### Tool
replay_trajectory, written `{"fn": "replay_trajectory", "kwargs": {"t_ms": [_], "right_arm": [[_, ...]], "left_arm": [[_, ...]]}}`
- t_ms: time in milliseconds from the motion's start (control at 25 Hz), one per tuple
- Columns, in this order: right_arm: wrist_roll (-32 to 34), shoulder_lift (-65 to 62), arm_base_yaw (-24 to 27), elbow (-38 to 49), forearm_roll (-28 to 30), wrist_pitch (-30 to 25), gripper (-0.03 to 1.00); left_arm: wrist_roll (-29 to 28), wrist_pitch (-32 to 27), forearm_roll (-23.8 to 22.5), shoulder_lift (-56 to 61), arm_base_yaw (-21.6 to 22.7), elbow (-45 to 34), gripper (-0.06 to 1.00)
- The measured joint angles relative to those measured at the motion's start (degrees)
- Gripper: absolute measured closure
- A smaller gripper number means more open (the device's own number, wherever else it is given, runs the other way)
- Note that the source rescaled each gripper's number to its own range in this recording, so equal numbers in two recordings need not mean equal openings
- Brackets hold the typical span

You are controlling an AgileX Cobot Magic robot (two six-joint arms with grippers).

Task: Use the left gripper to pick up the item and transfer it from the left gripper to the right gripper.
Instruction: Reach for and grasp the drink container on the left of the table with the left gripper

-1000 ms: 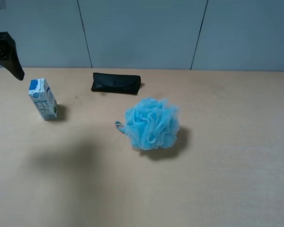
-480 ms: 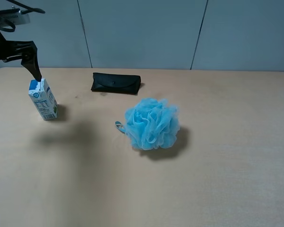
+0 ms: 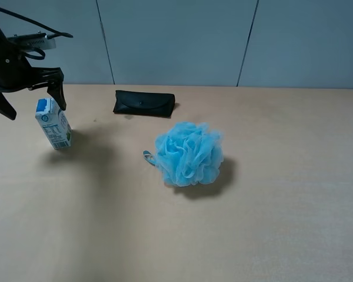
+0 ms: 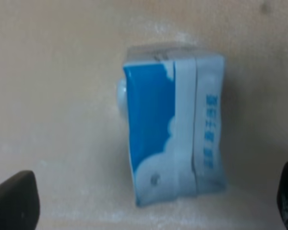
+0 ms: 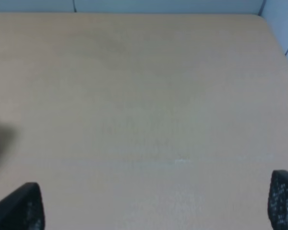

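Exterior high view: left hand (image 3: 37, 111), wide open, empty, hovers over milk carton (image 3: 55, 126); pouch (image 3: 143, 103), sponge (image 3: 189, 154) sit well right.

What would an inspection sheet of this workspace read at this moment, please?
Surface: tan table, bare where the right wrist view looks.
Job's things: milk carton upright at the table's far left, not gripped.
Clutter: blue bath sponge mid-table; black pouch behind it.
Grippers: left gripper open, a jaw on either side of the carton, apart from it; right gripper open over bare table.
Cables: black cable trailing above the left arm.
Surroundings: grey panelled wall.
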State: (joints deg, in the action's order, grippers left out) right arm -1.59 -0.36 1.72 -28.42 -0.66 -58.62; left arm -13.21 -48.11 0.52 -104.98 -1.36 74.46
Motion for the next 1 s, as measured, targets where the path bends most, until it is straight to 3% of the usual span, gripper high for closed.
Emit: {"fn": "replay_trajectory", "kwargs": {"t_ms": [720, 800, 880, 1000], "right_arm": [[0.0, 0.0, 0.0, 0.0, 0.0, 0.0, -0.03], [0.0, 0.0, 0.0, 0.0, 0.0, 0.0, -0.03], [0.0, 0.0, 0.0, 0.0, 0.0, 0.0, -0.03], [0.0, 0.0, 0.0, 0.0, 0.0, 0.0, -0.03]], "left_arm": [[-2.4, 7.6, -2.1, -6.8, -2.4, 0.0, -0.02], [-2.9, 7.7, -2.2, -7.1, -2.4, 0.0, 0.09], [-3.1, 7.9, -2.2, -7.2, -2.4, 0.0, 0.27], [-3.1, 7.9, -1.9, -7.2, -2.4, 0.0, 0.70]]}}
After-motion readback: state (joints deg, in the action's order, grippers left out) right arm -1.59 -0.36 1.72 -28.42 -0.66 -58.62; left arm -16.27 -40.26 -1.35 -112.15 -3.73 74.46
